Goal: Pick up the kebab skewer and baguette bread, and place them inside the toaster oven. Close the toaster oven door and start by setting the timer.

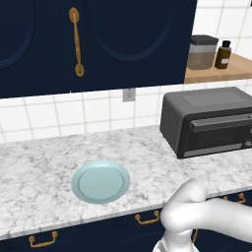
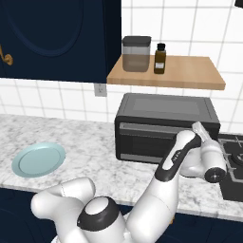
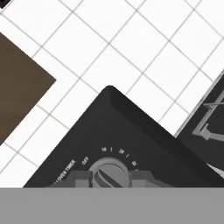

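At the toaster oven (image 2: pixel 166 127), your pincer (image 3: pixel 108 178) clamps the timer knob (image 3: pixel 108 173); a weak grip risks slipping mid-turn.

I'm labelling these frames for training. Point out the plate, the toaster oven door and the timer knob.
plate (image 1: pixel 101 181): left base view, bare centre.
toaster oven door (image 1: pixel 220 134): left base view, glass window.
timer knob (image 3: pixel 108 173): hand view, knob face between the fingertips.

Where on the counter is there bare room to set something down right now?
Bare marble counter lies left of and behind the round pale blue plate, and between the plate and the boxy dark grey toaster oven. It is crowded at the oven's right front, where the gripper is shut on the timer knob.
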